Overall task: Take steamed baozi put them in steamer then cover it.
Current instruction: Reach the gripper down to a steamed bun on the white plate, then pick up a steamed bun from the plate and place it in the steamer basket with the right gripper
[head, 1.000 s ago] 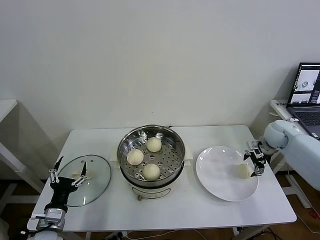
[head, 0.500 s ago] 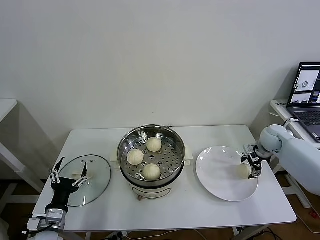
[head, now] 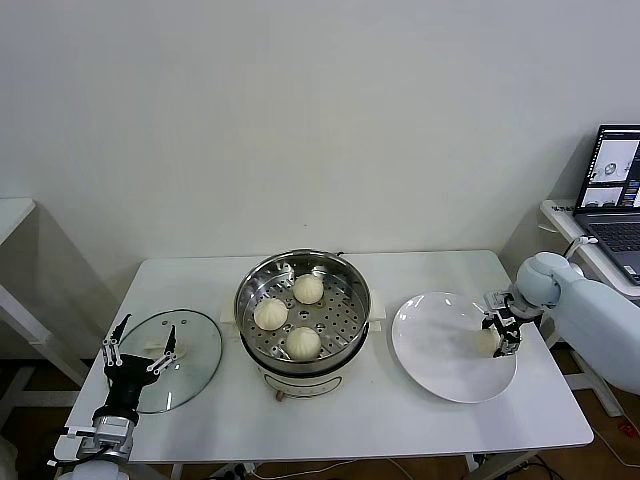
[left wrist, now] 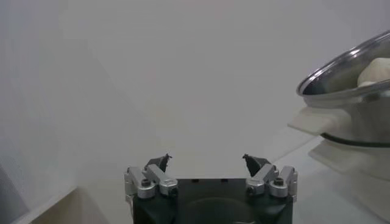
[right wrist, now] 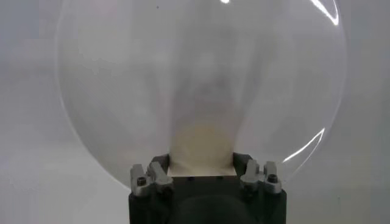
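Observation:
Three cream-white baozi [head: 303,342] lie on the perforated tray inside the shiny steel steamer [head: 352,283] at the table's middle. A fourth baozi [head: 486,343] rests on the right side of the white plate [head: 435,350]. My right gripper [head: 499,334] is down on it, with a finger pressed against each side; the right wrist view shows the bun [right wrist: 201,143] filling the gap between the jaws. The glass cover [head: 195,350] lies flat on the table left of the steamer. My left gripper [head: 138,352] hovers open and empty at the cover's near left edge.
A laptop [head: 612,190] stands on a side table at the far right. The steamer's rim and white base also show in the left wrist view [left wrist: 347,91]. The table's front edge runs close below the plate and cover.
My right gripper has moved down onto the baozi on the plate and closed against its sides. The left arm has barely moved.

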